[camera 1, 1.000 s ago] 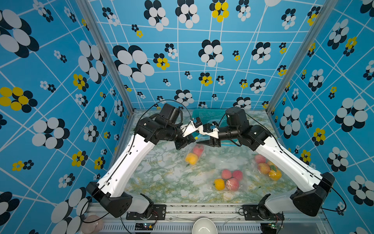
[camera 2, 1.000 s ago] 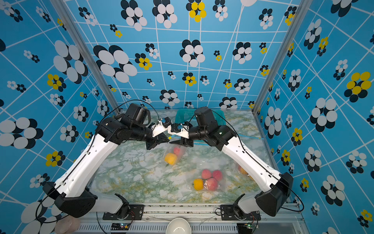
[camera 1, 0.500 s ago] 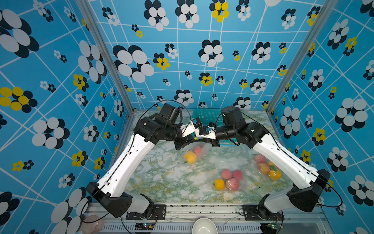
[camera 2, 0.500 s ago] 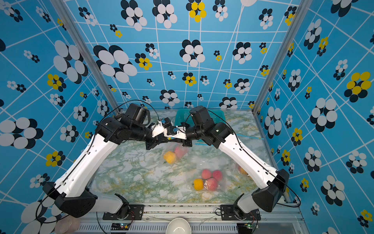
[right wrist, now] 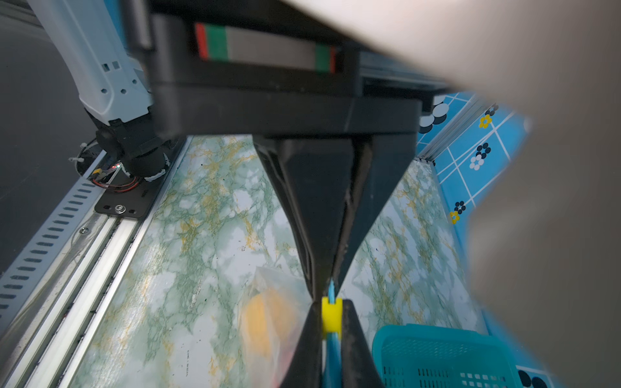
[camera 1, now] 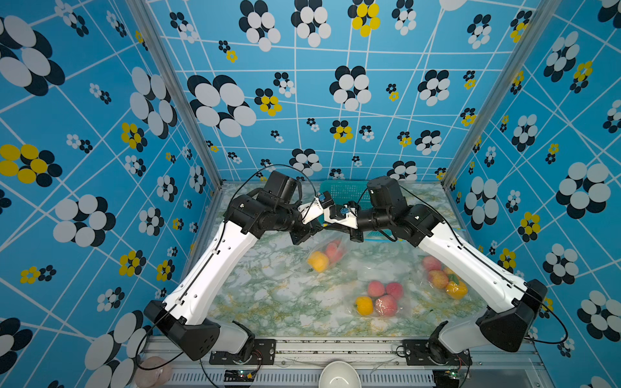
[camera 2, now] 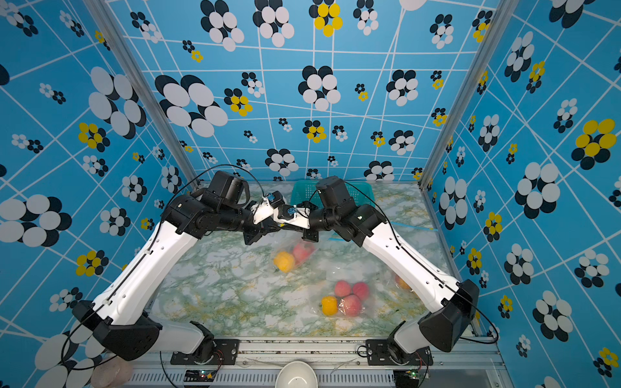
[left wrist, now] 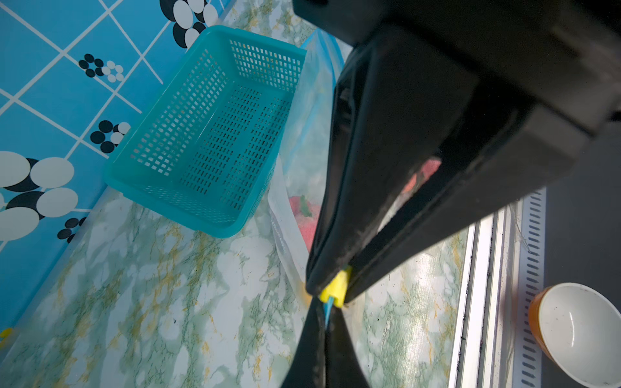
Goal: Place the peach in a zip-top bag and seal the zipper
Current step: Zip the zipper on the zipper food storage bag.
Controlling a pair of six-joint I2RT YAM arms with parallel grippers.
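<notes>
My right claw (right wrist: pixel 328 289), wider a second ago, now pinches the yellow slider beside the blue zipper track (right wrist: pixel 332 356) my left claw (left wrist: pixel 331 292) grips. The peach (camera 1: pixel 332 250) hangs in the bag (camera 1: pixel 319 243) below, so sealing can begin.

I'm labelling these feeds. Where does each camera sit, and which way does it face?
Both top views: high in front, looking down at the table; left arm and right arm show.
Left wrist: rides the left arm, looks along left end effector to the yellow slider.
Right wrist: rides the right arm, looks along right end effector.
Both wrist views share the slider and basket.
</notes>
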